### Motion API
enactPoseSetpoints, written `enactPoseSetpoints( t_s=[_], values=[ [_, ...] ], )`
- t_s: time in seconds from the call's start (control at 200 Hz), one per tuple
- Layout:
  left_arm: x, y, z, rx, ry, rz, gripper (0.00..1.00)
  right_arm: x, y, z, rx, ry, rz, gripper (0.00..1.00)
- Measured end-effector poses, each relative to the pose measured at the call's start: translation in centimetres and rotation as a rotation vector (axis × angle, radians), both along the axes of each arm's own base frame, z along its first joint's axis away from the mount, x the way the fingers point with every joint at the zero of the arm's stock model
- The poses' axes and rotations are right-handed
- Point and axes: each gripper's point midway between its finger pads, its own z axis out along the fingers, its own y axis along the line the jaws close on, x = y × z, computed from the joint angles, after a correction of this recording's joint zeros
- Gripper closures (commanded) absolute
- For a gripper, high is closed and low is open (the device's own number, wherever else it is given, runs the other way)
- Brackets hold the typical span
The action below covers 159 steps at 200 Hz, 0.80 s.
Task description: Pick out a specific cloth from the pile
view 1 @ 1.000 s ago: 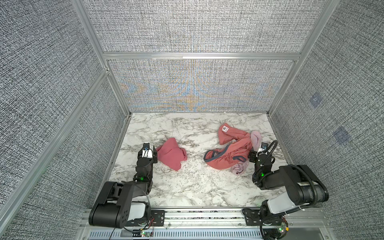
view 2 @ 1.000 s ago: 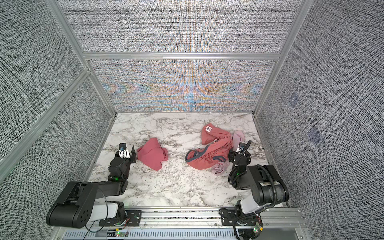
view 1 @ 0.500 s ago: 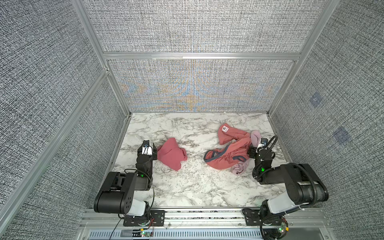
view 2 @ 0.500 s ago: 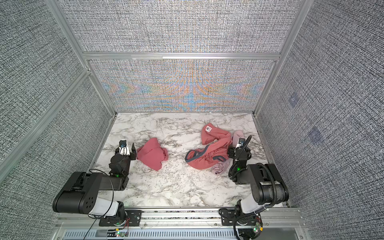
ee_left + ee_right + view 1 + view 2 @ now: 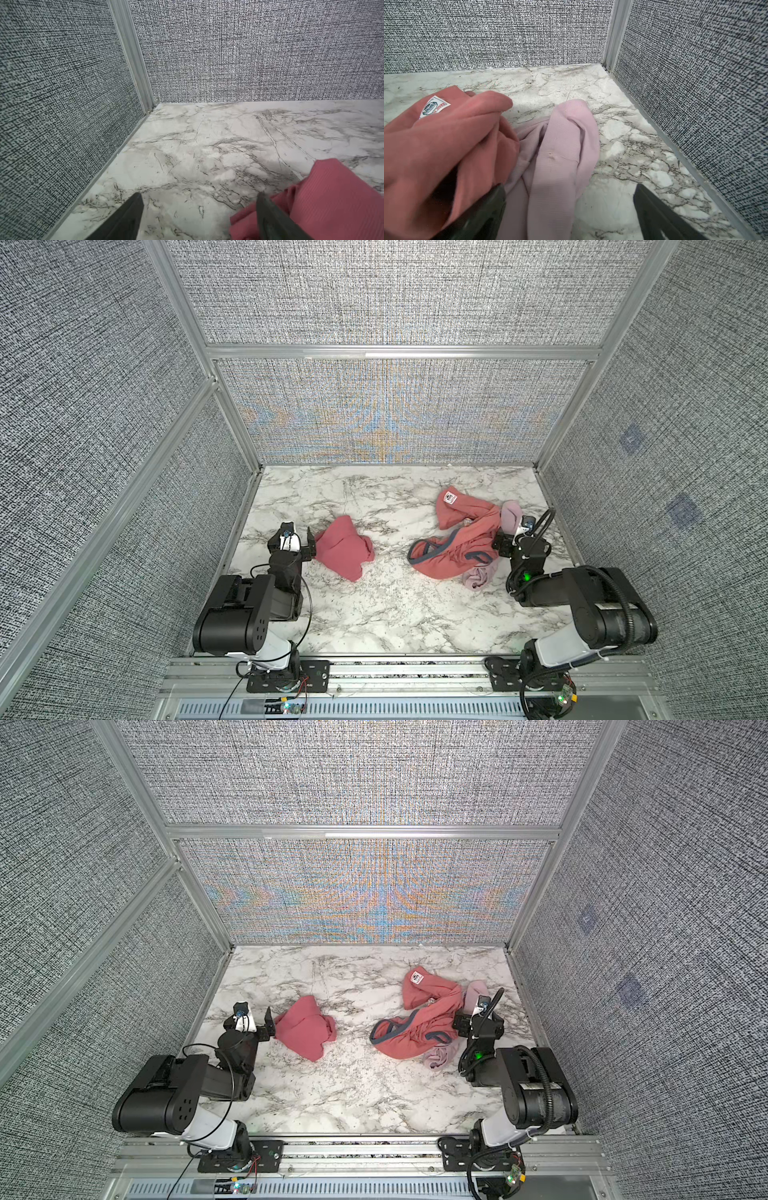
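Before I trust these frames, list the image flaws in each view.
Both top views: rainbow moiré on the back wall, otherwise even light, soft shadows. Left wrist view: near fingers slightly soft. Right wrist view: no clear flaw.

**Garments on the one marble desk (image 5: 374, 614):** three in all.

**Salmon-red:** two, namely one plain cloth (image 5: 343, 553) and one garment with grey-blue edging (image 5: 478, 531), which bears one white patch (image 5: 450, 497).

**Pale lilac-pink garment (image 5: 510, 512):** one.

**The pile (image 5: 446, 568):** one, made of two garments.

**Grippers:** two, the left gripper (image 5: 198, 199) and the right gripper (image 5: 571, 212), with two fingers (image 5: 128, 218) each.
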Motion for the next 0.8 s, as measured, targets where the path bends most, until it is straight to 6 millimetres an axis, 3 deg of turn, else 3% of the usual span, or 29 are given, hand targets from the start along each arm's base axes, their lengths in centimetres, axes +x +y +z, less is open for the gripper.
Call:
enactPoseSetpoints(
  t_s=[0.1, 0.796],
  values=[
    [0.01, -0.12, 0.0, -0.003, 0.0, -0.007, 0.01, -0.01, 0.01, -0.04, 0.0, 0.002, 0.0, 0.03],
    [0.14, -0.25, -0.01, -0.005, 0.001, -0.014, 0.01, -0.03, 0.01, -0.12, 0.009, 0.003, -0.002, 0.01]
  ],
)
